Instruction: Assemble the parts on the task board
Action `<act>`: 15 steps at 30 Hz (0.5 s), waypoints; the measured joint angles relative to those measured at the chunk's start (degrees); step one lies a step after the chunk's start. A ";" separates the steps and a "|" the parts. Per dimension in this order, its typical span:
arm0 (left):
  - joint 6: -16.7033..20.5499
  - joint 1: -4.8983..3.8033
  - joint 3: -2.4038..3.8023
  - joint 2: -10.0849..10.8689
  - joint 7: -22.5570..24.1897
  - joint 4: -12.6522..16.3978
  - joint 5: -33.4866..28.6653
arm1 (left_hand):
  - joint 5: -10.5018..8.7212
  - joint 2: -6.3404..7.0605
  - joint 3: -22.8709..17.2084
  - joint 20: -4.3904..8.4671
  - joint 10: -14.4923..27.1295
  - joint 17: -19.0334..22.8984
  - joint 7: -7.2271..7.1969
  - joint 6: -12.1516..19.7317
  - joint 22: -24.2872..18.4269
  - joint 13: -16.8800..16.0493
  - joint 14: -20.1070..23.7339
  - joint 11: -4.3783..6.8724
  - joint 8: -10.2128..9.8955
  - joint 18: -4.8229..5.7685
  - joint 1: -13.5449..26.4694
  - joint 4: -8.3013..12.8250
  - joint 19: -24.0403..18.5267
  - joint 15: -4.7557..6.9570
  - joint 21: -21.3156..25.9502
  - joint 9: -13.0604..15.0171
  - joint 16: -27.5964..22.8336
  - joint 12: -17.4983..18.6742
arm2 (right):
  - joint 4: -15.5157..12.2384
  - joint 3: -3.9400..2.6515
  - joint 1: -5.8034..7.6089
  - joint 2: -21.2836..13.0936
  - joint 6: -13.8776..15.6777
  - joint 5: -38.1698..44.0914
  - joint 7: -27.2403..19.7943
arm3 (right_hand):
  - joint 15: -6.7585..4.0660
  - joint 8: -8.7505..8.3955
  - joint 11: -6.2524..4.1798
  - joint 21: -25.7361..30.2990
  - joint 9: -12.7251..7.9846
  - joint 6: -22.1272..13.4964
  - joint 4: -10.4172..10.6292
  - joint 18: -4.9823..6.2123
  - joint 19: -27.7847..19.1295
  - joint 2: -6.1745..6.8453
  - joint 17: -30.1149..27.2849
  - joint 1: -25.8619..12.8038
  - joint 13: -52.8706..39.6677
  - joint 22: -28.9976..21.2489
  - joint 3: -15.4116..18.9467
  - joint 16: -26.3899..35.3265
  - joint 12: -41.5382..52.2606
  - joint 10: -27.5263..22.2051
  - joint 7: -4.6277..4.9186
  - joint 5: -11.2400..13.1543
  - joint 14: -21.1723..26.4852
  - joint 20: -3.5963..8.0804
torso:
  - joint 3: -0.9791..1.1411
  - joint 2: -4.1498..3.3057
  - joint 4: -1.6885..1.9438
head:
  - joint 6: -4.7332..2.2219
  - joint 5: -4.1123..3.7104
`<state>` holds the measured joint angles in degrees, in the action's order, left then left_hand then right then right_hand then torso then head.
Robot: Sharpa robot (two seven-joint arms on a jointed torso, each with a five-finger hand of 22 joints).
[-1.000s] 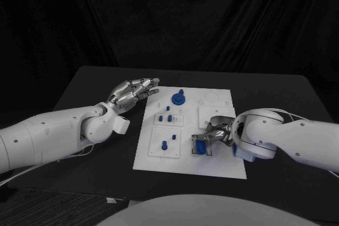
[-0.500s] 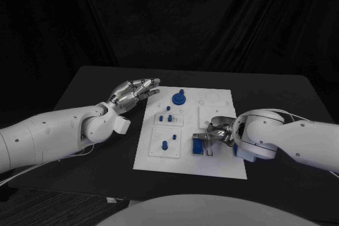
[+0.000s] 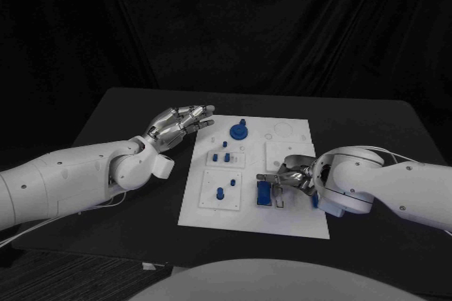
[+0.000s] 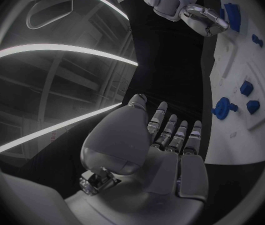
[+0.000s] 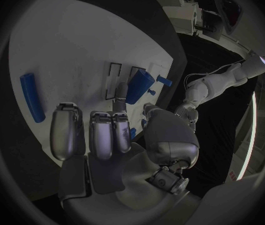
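The task board (image 3: 294,217), a white plate, is lying in the middle of the black counter (image 3: 113,111), its long side running from near to far. Small blue parts are sitting on it: a round, knobbed piece (image 3: 238,130) at the far end, short pegs (image 3: 226,158) standing in a raised white block at the left middle, another peg (image 3: 219,194) in the block nearer the robot, and a rounded blue block (image 3: 262,194) in the right half. In the right wrist view a long blue bar (image 5: 31,96) is lying loose on the bare white surface, apart from the rest.

The right hand (image 3: 287,180) is working at the right half of the board, its fingers (image 5: 121,92) touching the blue block beside the rectangular slots; whether it is actually gripping that piece cannot be told.

The left hand (image 3: 179,124) is hovering above the counter just off the board's far left edge, fingers spread and holding nothing.

The counter is matte black, and black drapery is hanging behind it. In the left wrist view, pale curved light strips (image 4: 64,49) are glowing overhead.
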<state>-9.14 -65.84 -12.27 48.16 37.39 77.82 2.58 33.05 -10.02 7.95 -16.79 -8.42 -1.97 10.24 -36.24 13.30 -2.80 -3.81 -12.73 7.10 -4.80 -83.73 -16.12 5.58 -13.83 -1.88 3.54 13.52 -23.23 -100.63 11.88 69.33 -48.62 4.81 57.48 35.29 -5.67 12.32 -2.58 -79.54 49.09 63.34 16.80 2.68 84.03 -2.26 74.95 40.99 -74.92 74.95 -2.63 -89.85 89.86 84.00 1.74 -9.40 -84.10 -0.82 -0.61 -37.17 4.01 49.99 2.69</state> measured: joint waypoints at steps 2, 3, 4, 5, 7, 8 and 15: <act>-0.06 0.00 0.00 0.00 -0.05 -0.01 0.00 | 0.00 0.00 0.00 0.00 -0.03 -0.01 0.00 0.00 0.00 0.00 0.00 -0.03 0.00 0.00 0.00 0.00 0.00 0.00 0.00 0.01 0.00 0.00 | -0.69 0.01 -0.01 -0.91 0.81 -0.03 -0.23 | 0.00 0.00 0.00 0.00 -0.02 0.32 -0.01 0.00 0.00 0.23 0.00 -0.53 0.00 0.00 1.45 0.00 0.00 0.00 -0.07 0.35 0.00 0.00 | 0.00 0.00 0.00 | 0.01 0.05; -0.08 0.00 0.00 0.00 -0.07 -0.03 0.00 | 0.00 0.00 0.00 0.00 -0.04 -0.02 0.00 0.00 0.00 0.00 0.00 -0.04 0.00 -0.01 0.00 0.00 0.00 0.00 0.00 0.02 0.00 0.00 | -1.07 0.02 -0.01 -1.37 1.25 -0.04 -0.42 | 0.00 0.00 0.00 0.00 -0.02 0.32 -0.02 0.00 0.00 0.48 0.00 -0.78 0.00 0.00 2.15 0.00 0.00 0.00 -0.07 0.03 0.00 0.00 | 0.00 0.00 0.00 | 0.00 0.07; -0.09 0.01 0.00 0.00 -0.09 -0.04 0.00 | 0.00 0.00 0.00 0.00 -0.04 -0.05 0.00 0.00 0.00 0.00 0.00 -0.04 0.00 0.00 0.00 0.00 0.00 0.00 0.00 0.04 0.00 0.00 | -1.55 0.04 -0.01 -1.89 1.79 -0.05 -0.70 | 0.00 0.00 0.00 0.00 -0.02 0.32 -0.10 0.00 0.00 0.52 0.00 -0.82 0.00 0.00 2.59 0.00 0.00 0.00 -0.07 -0.47 0.00 0.00 | 0.00 0.00 0.00 | 0.00 0.09; -0.11 0.01 0.00 0.01 -0.11 -0.05 0.00 | 0.13 -0.16 0.00 0.00 -0.05 -0.05 0.00 0.00 0.00 0.00 0.00 -0.05 0.00 -0.01 -0.16 0.00 0.00 0.00 0.00 0.06 0.00 0.00 | -2.21 0.05 -0.01 -2.59 2.61 -0.07 -1.24 | 0.00 0.00 0.00 -0.09 -0.05 0.32 -0.12 0.00 0.00 0.52 0.00 -0.82 0.00 0.00 3.07 0.00 0.00 0.00 -0.07 -0.99 0.00 0.00 | 0.00 0.00 0.00 | 0.00 0.12; -0.13 0.01 0.00 0.04 -0.13 -0.06 0.00 | 0.24 -0.26 0.00 0.00 -0.05 -0.05 0.00 0.00 0.02 -0.03 0.00 -0.05 0.18 0.00 -0.26 0.00 0.00 0.00 0.00 0.07 0.00 0.00 | -3.14 0.06 0.04 -3.57 3.98 -0.09 -2.43 | 0.00 0.00 0.00 -0.69 -0.10 0.32 -0.30 0.00 0.00 0.50 -0.01 0.56 0.00 0.00 3.69 0.00 0.00 0.00 -0.07 -2.77 0.00 0.00 | 0.00 0.01 0.00 | 0.00 0.16; -0.14 0.01 0.00 0.05 -0.14 -0.07 0.00 | 0.24 -0.26 0.00 0.00 -0.06 -0.05 0.00 0.00 0.05 -0.05 0.00 -0.06 0.22 0.00 -0.26 0.00 0.00 0.00 0.00 0.07 0.00 0.00 | -3.70 0.07 0.13 -4.15 4.92 -0.08 -3.41 | 0.00 0.00 0.00 -0.88 -0.10 0.32 -0.48 0.00 0.00 0.61 -0.01 2.36 0.00 0.00 4.00 0.00 0.00 0.00 -0.07 -4.40 0.00 0.00 | 0.00 0.01 0.00 | 0.00 0.16; -0.17 0.02 0.00 0.11 -0.18 -0.10 0.00 | 0.24 -0.26 -0.19 0.00 -0.18 -0.05 0.00 0.00 0.16 -0.05 0.00 -0.18 0.22 0.00 -0.26 0.01 0.00 0.00 0.00 0.07 0.18 0.00 | -6.46 0.03 0.53 -6.78 8.83 4.02 -10.06 | 0.00 6.08 0.00 -2.33 6.50 -1.83 -4.07 0.00 0.00 2.92 -0.01 16.65 0.00 -0.01 6.21 0.00 0.00 0.00 -0.70 -12.22 0.00 0.00 | 0.01 0.01 0.00 | 0.01 0.24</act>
<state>-9.32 -65.82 -12.27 48.27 37.21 77.72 2.58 33.29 -10.28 7.77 -16.79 -8.61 -2.02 10.24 -36.24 13.45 -2.85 -3.81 -12.91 7.32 -4.81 -83.99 -16.11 5.58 -13.82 -1.88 3.60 13.70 -23.23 -107.09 11.91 69.86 -55.39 13.65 61.50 25.23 -5.67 18.39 -2.58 -81.87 55.59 61.50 12.74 2.68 84.03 0.66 74.94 57.63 -74.91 74.93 3.59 -89.85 89.86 84.00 1.03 -21.62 -84.10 -0.82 -0.60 -37.16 4.01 49.99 2.93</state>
